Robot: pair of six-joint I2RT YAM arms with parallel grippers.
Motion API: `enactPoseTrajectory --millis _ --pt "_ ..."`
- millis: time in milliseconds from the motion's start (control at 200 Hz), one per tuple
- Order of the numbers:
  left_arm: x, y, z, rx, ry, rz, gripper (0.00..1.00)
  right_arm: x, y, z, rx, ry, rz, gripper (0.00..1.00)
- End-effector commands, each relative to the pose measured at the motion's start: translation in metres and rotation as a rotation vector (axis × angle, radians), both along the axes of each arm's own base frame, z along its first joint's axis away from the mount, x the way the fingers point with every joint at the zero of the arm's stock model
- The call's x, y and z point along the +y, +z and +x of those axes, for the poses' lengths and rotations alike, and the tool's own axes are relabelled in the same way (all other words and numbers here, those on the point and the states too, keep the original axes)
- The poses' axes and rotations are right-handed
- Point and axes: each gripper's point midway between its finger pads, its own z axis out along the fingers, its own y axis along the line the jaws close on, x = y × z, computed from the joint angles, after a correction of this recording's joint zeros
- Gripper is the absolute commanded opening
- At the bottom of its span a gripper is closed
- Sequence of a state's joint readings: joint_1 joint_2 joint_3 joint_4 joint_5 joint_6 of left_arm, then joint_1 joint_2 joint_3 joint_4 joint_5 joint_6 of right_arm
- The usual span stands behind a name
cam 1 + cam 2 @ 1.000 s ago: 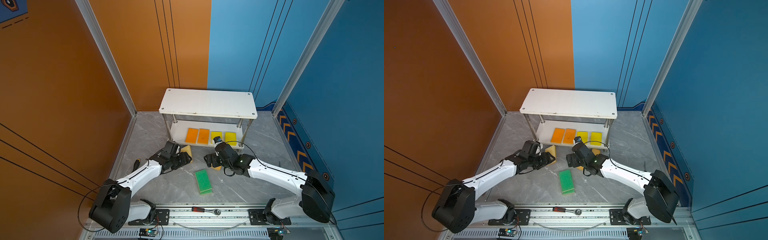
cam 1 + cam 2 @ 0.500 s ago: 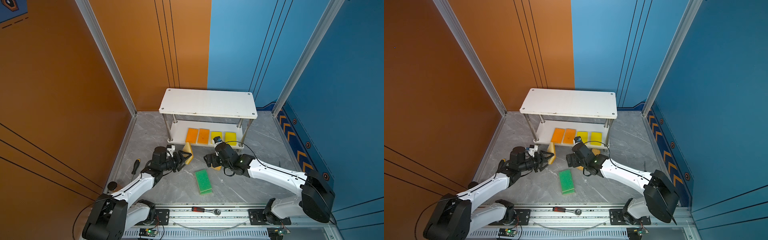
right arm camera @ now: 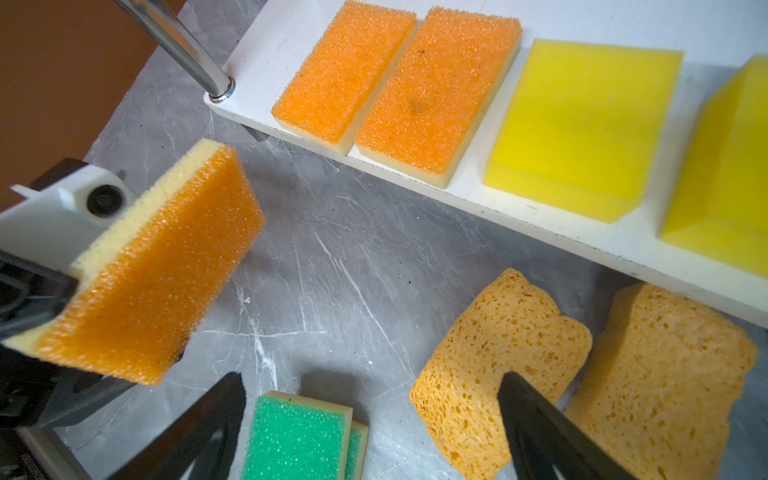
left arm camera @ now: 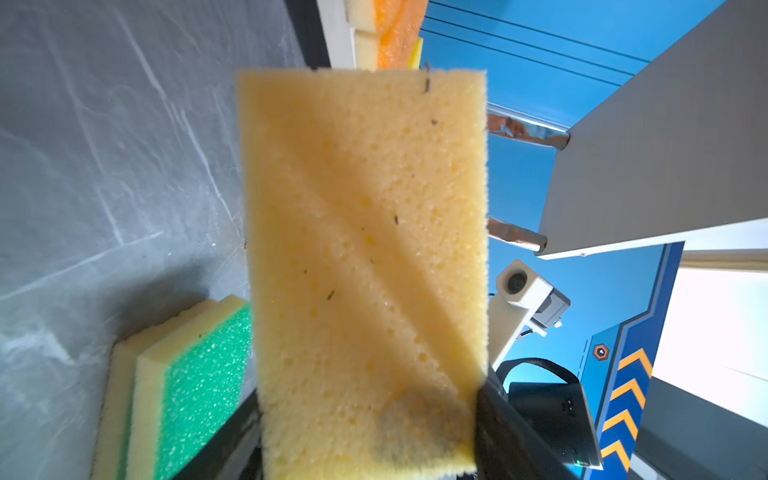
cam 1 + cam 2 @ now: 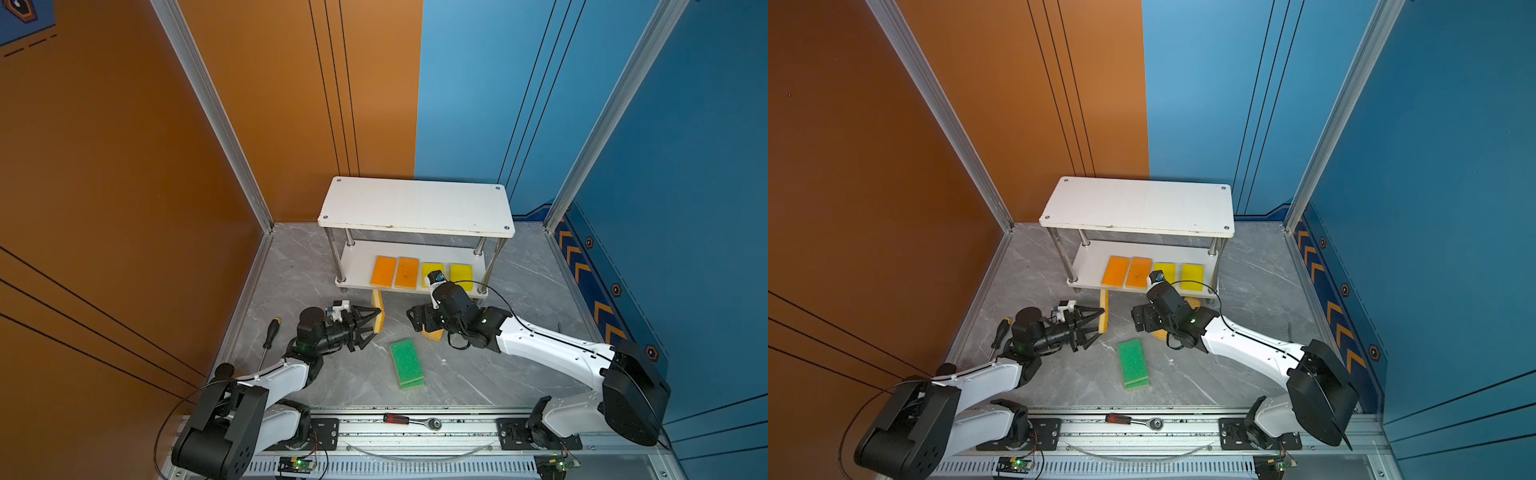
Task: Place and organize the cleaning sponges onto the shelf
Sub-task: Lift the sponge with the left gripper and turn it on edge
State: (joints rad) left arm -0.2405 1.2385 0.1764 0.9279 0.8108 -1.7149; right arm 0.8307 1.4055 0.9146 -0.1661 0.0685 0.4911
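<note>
Orange-topped sponge (image 5: 377, 301), pinched by left gripper (image 5: 371, 322), is probably needing turning flat before the shelf (image 5: 357, 266); right gripper (image 3: 370, 380) is gaping.

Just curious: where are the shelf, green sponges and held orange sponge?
shelf (image 5: 415, 205): a top view, upper board.
green sponges (image 5: 405, 357): a top view, green face.
held orange sponge (image 3: 158, 282): right wrist view, orange face.
</note>
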Motion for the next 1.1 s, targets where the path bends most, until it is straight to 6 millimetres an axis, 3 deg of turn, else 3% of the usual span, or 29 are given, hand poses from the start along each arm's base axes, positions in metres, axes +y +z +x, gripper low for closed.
enactPoseTrajectory --millis 0,175,340,436,661,941,1092 --pt "0.004 0.016 -0.004 -0.007 0.013 -0.137 0.7 0.003 0.0 -0.003 0.016 0.02 0.033 0.94" --pt "0.007 -0.002 -0.005 0.075 0.052 -0.168 0.66 0.003 -0.006 -0.004 0.028 0.018 0.027 0.94" --pt "0.01 0.019 0.003 0.029 0.077 -0.205 0.67 0.005 -0.007 -0.002 0.03 0.022 0.038 0.94" --pt "0.009 0.026 0.003 0.007 0.066 -0.211 0.68 0.014 -0.009 -0.004 0.054 0.058 0.072 0.94" --pt "0.007 0.02 0.001 0.023 0.052 -0.202 0.69 0.049 -0.004 -0.021 0.094 0.209 0.182 0.94" --pt "0.008 0.0 -0.004 0.069 0.055 -0.172 0.7 0.06 -0.014 -0.026 0.091 0.214 0.114 0.94" --pt "0.005 0.0 -0.006 0.065 0.043 -0.169 0.69 0.062 -0.019 -0.022 0.086 0.186 0.093 0.94"
